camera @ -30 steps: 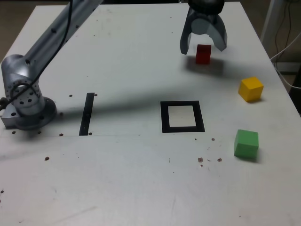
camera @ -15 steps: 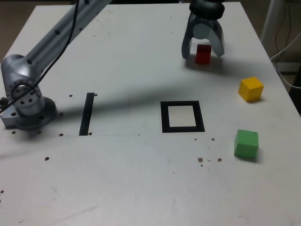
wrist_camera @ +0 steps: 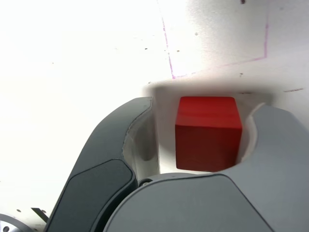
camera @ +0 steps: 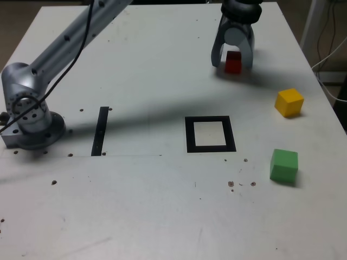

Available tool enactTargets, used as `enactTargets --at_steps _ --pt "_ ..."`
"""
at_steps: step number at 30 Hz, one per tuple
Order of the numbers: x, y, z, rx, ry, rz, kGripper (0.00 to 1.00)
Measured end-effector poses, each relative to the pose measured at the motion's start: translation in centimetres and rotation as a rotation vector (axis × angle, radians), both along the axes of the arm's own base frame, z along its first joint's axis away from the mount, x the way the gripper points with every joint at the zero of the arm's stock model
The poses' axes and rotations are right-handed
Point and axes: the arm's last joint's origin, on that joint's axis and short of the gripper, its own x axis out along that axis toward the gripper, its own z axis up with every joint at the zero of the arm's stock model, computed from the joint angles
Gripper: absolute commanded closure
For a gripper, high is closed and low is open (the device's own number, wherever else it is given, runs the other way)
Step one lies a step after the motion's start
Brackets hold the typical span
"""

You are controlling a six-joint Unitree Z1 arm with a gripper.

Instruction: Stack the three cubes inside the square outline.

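Red solid-coloured cube (wrist_camera: 207, 133) is seen between the open jaws of the grey end effector (camera: 232, 60); a gap is left on one side, contact on the other can't be told. Cube's lower part is partly hidden by the gripper body in wrist view. Arm (camera: 68, 51) is cut off at exterior view's top. Yellow cube (camera: 289, 103), green cube (camera: 284, 165) rest outside the black square outline (camera: 190, 135).

Washed-out glare in wrist view; soft shadows.
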Motion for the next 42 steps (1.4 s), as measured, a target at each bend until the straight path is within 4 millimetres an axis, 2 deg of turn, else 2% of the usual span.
enactTargets --at_steps 17,22,27,33,42 --pt "-0.1 -0.1 0.1 -0.009 0.007 0.000 0.72" --pt "-0.6 -0.7 0.4 -0.029 0.019 0.005 0.72" --pt "-1.6 -2.9 2.5 -0.029 0.022 0.002 0.72" --pt "-3.3 -7.5 5.2 -0.030 0.030 -0.003 0.72" --pt "-6.1 -12.4 6.4 -0.065 0.068 0.081 0.72"
